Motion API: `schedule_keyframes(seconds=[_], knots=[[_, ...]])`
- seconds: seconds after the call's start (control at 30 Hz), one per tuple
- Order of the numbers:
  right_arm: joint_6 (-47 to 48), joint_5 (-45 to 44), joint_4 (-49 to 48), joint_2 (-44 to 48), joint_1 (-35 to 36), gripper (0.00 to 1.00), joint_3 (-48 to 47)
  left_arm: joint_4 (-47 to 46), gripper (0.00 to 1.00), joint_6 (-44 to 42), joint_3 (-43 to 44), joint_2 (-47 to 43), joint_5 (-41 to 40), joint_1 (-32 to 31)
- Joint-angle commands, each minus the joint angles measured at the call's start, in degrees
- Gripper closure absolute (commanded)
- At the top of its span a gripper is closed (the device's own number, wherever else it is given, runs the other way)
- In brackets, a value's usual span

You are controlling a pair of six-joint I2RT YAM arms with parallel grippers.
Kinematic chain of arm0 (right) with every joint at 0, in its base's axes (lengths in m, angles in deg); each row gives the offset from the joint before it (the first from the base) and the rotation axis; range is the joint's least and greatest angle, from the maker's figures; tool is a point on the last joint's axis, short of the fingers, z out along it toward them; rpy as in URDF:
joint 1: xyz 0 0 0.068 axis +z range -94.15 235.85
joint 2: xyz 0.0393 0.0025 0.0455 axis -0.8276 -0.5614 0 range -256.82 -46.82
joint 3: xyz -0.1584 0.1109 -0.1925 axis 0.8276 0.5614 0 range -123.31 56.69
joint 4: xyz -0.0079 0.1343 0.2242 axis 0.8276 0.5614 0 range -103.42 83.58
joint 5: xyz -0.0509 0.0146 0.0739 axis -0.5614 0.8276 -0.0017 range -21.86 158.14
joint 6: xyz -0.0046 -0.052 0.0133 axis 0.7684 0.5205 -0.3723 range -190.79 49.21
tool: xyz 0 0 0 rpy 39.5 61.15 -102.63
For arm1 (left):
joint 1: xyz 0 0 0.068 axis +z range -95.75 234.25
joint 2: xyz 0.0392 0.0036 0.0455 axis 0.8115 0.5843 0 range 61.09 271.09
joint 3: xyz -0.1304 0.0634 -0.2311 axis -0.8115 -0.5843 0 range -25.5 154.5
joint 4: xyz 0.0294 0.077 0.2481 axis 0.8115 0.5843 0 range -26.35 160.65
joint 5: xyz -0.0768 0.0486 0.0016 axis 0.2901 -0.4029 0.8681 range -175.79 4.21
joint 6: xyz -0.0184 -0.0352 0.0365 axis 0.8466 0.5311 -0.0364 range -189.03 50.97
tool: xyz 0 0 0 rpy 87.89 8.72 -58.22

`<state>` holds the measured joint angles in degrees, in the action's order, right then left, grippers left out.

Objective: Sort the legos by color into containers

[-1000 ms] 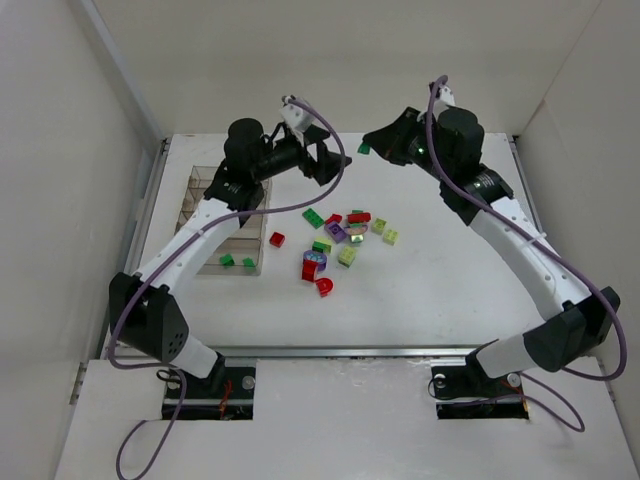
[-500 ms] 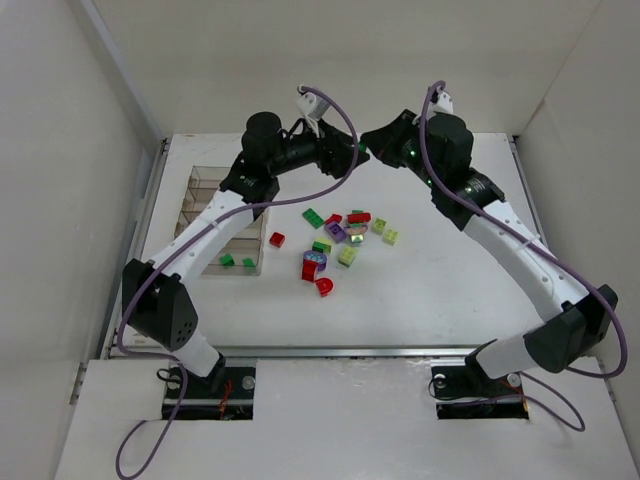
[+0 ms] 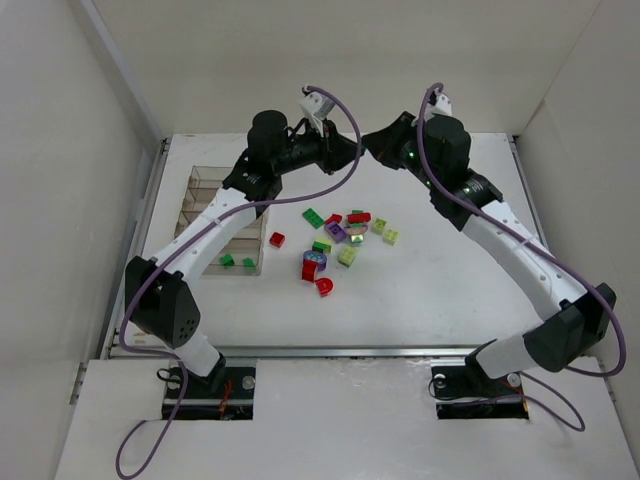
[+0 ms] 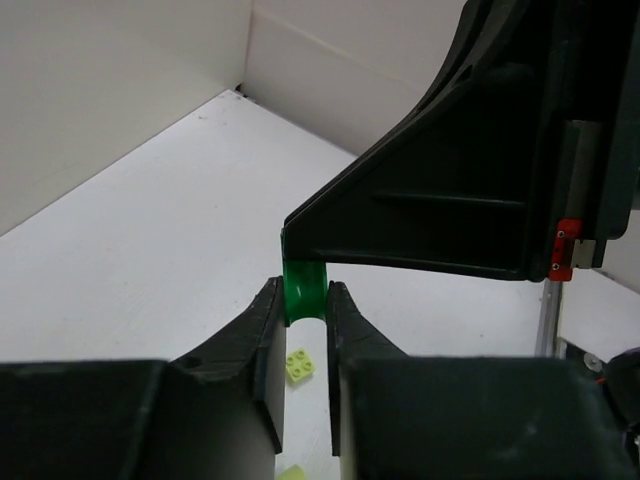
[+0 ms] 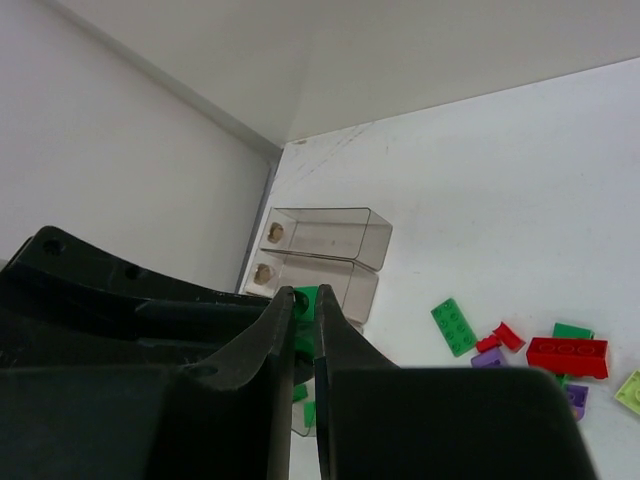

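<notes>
the green brick [image 4: 303, 290] is held in the air above the far middle of the table [image 3: 430, 290], between both grippers. the left gripper [image 4: 303, 302] is closed on it, with its two fingers pressed against the brick's lower sides. the right gripper [image 5: 303, 296] is closed on the same brick from the opposite direction. in the right wrist view only a narrow green strip shows between its fingertips. in the top view the two grippers meet tip to tip and the brick is hidden between them.

the other loose legos [image 3: 345, 235] lie in a cluster at the table centre, nearer the arm bases than the grippers are. the cluster holds red, purple, yellow-green and dark green pieces, some of them touching. a single red brick [image 3: 277, 239] lies apart on the left of the cluster, just beside the box [image 3: 196, 186]. a red arch piece [image 3: 324, 287] lies at the near edge of the cluster.

the box stands on the left side of the table, partly under the left arm. it is clear, with long narrow compartments. two green pieces [image 3: 227, 260] lie in the nearest compartment. the contents of the other compartments cannot be told.
</notes>
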<state>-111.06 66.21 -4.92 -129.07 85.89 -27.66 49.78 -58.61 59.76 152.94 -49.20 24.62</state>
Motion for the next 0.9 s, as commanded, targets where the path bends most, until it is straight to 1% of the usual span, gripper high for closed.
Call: schedule_keyframes(seconds=[0.0, 0.1, 0.13, 0.17, 0.2, 0.23, 0.27, 0.3, 0.37, 0.4, 0.43, 0.47, 0.53, 0.57, 0.6, 0.63, 0.67, 0.73, 0.77, 0.8, 0.87], knots=[[-0.07, 2.99, -2.78, -0.53, 0.54, 1.00, -0.63, -0.29, 1.00, -2.06, 2.37, -0.45, -2.15, 0.45], [0.46, 4.92, -2.78, -1.67, 0.54, 1.00, -0.11, 1.12, 1.00, -3.47, 0.45, -0.45, -3.46, 0.45], [0.98, 4.92, -2.78, -1.68, 0.54, 0.96, -0.11, 1.12, 1.00, -4.34, -0.26, -0.45, -4.25, 0.45], [0.98, 5.62, -2.78, -2.20, 0.54, 0.69, 0.42, 2.34, 1.00, -5.48, -1.48, -0.97, -4.26, 0.45], [0.98, 5.63, -2.78, -2.20, 0.54, 0.50, 0.42, 2.96, 1.00, -6.19, -1.49, -1.50, -4.26, 1.14], [0.98, 6.50, -2.78, -2.73, 0.54, 0.37, 0.42, 3.84, 1.00, -7.24, -2.02, -1.50, -4.26, 1.15], [0.98, 7.20, -2.78, -3.51, 0.54, 0.29, 0.42, 6.11, 1.00, -8.38, -2.98, -2.02, -4.26, 1.76], [0.98, 8.95, -2.78, -3.52, -0.33, 0.17, 0.42, 7.26, 1.00, -9.70, -3.60, -2.99, -4.26, 2.29], [0.98, 10.37, -2.78, -4.23, -1.21, 0.00, 0.94, 9.72, 1.00, -14.09, -6.32, -4.39, -5.65, 4.57], [0.98, 10.37, -2.78, -4.23, -2.08, 0.00, 0.95, 12.26, 1.00, -15.93, -7.63, -5.27, -6.44, 5.62], [0.98, 10.37, -2.78, -4.23, -2.70, 0.00, 1.47, 13.42, 1.00, -18.04, -10.60, -7.37, -7.32, 8.07], [0.98, 10.37, -2.78, -4.23, -2.71, 0.00, 2.17, 14.73, 1.00, -23.63, -12.29, -8.52, -8.03, 9.49], [0.98, 10.37, -2.78, -4.23, -3.84, 0.00, 2.79, 19.30, 1.00, -31.03, -15.54, -12.29, -9.87, 12.47], [0.98, 10.37, -2.78, -3.70, -3.85, 0.00, 3.58, 20.97, 1.00, -34.72, -18.60, -13.53, -10.92, 15.71], [1.59, 10.37, -2.78, -3.70, -4.37, 0.00, 3.59, 22.90, 1.00, -42.77, -19.94, -14.76, -11.81, 17.48], [1.60, 10.37, -2.78, -3.70, -4.38, 0.00, 4.46, 27.36, 1.00, -47.28, -20.99, -15.99, -12.34, 19.24], [2.30, 10.37, -2.78, -3.09, -4.90, 0.00, 5.33, 29.75, 1.00, -51.85, -22.05, -18.61, -12.34, 22.56], [3.70, 10.37, -2.78, -2.56, -4.91, 0.00, 6.21, 34.84, 1.00, -60.91, -26.26, -21.53, -13.12, 25.48], [3.71, 9.85, -2.78, -2.56, -4.91, 0.00, 6.22, 35.57, 1.00, -67.39, -28.02, -24.59, -13.13, 26.71], [4.23, 9.84, -2.78, -2.03, -4.91, 0.00, 7.01, 35.58, 1.00, -70.24, -32.04, -26.01, -13.74, 29.08], [4.85, 9.84, -2.78, -2.03, -4.91, 0.00, 7.54, 36.27, 1.00, -74.64, -35.67, -27.95, -14.97, 30.67]])
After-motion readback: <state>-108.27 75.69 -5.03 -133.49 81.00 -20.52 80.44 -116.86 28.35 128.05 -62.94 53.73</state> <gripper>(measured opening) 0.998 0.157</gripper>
